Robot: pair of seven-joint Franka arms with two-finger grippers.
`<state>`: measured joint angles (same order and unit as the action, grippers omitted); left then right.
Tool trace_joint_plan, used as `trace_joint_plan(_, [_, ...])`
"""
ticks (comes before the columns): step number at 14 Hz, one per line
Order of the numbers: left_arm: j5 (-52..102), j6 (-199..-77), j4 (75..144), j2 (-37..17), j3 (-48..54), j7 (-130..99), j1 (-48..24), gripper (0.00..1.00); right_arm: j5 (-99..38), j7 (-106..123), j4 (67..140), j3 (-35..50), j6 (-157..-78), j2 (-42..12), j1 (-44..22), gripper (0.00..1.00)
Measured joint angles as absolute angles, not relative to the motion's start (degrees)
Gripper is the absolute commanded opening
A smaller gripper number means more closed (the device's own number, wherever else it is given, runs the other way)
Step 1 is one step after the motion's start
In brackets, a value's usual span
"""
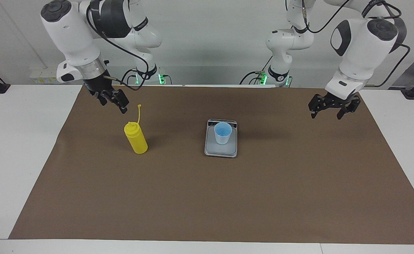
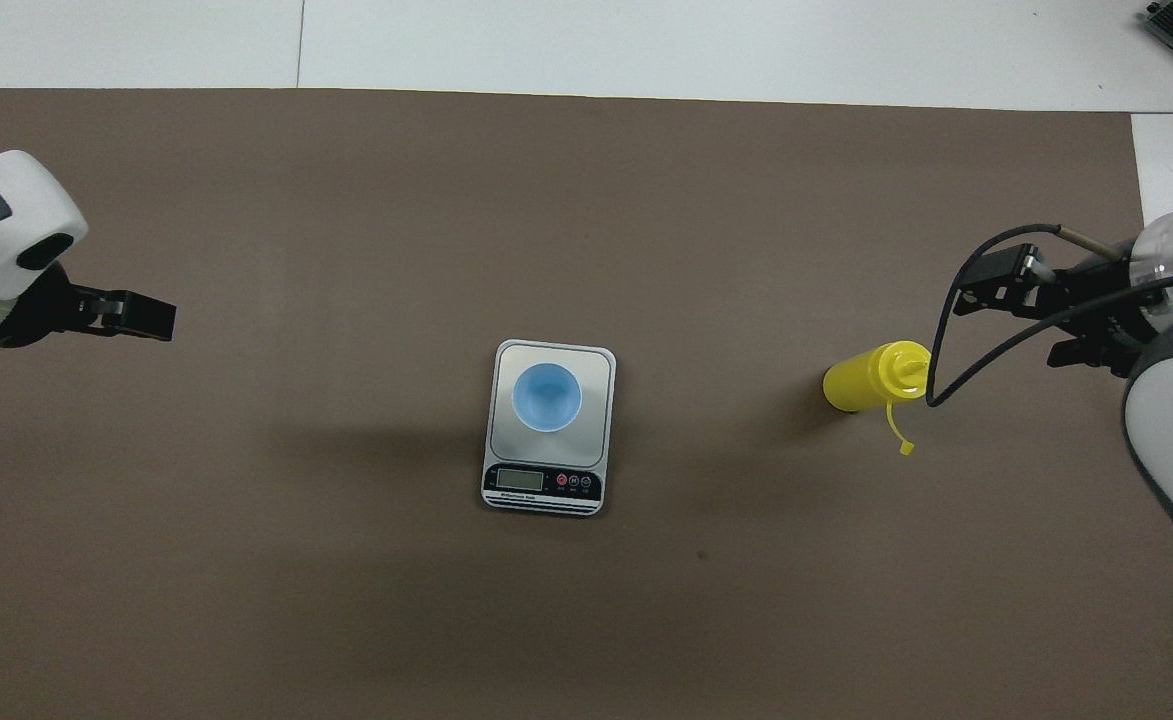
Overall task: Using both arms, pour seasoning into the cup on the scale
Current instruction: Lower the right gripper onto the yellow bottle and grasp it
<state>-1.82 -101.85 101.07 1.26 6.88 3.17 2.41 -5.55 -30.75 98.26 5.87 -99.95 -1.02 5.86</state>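
Note:
The seasoning, a yellow squeeze bottle [image 1: 136,139] [image 2: 866,378], stands upright on the mat toward the right arm's end, its cap strap [image 1: 138,113] sticking up. The light-blue cup [image 1: 223,133] [image 2: 546,397] stands upright on the silver scale [image 1: 221,151] [image 2: 598,368] at mid-table. My right gripper [image 1: 114,107] [image 2: 1006,325] hangs open and empty in the air, just off the bottle's top toward the right arm's end. My left gripper [image 1: 325,116] [image 2: 151,320] hangs open and empty over the mat, well away from the scale, toward the left arm's end.
A brown mat [image 1: 228,197] covers most of the white table [image 1: 23,148]. The scale's display strip [image 2: 542,482] faces the robots. A black cable [image 2: 956,370] from the right arm droops beside the bottle's top.

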Motion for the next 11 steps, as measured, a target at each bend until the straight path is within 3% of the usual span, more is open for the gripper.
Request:
trace_joint_plan(7, [-0.82, -99.87, 98.79, 1.26, 7.16, 4.03, 3.44, 1.00, -11.73, -41.53, 98.28, 5.72, -106.26, -14.74, 10.38, 1.00])
trace_joint_plan(11, [-0.78, -95.34, 94.89, 1.26, 7.88, 4.01, 3.39, 1.00, -17.19, -42.26, 98.28, 5.71, -106.06, -19.86, 12.46, 1.00])
